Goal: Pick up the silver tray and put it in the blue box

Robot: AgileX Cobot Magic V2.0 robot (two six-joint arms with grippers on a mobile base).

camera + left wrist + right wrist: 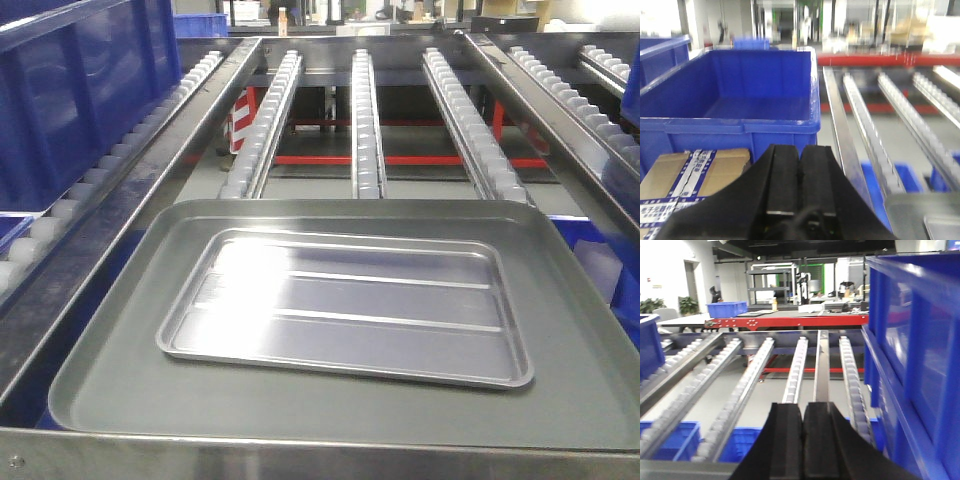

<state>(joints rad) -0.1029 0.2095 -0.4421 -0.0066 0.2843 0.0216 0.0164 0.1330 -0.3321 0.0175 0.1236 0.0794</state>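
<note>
The silver tray [345,310] lies flat inside a larger dull grey tray [110,380] in the front view, shiny, with two raised ridges. No gripper shows in that view. The blue box [735,95] fills the left of the left wrist view, open and with nothing inside it; its side [70,90] also shows at the front view's upper left. My left gripper [800,150] is shut with nothing between its fingers, just before the box's near wall. My right gripper [803,407] is also shut on nothing, pointing along the roller rails.
Roller rails [366,120] run away behind the grey tray. A taped cardboard carton [690,175] sits before the blue box. Another blue crate [915,350] stands close on the right of the right wrist view. Smaller blue bins [670,440] sit below the rails.
</note>
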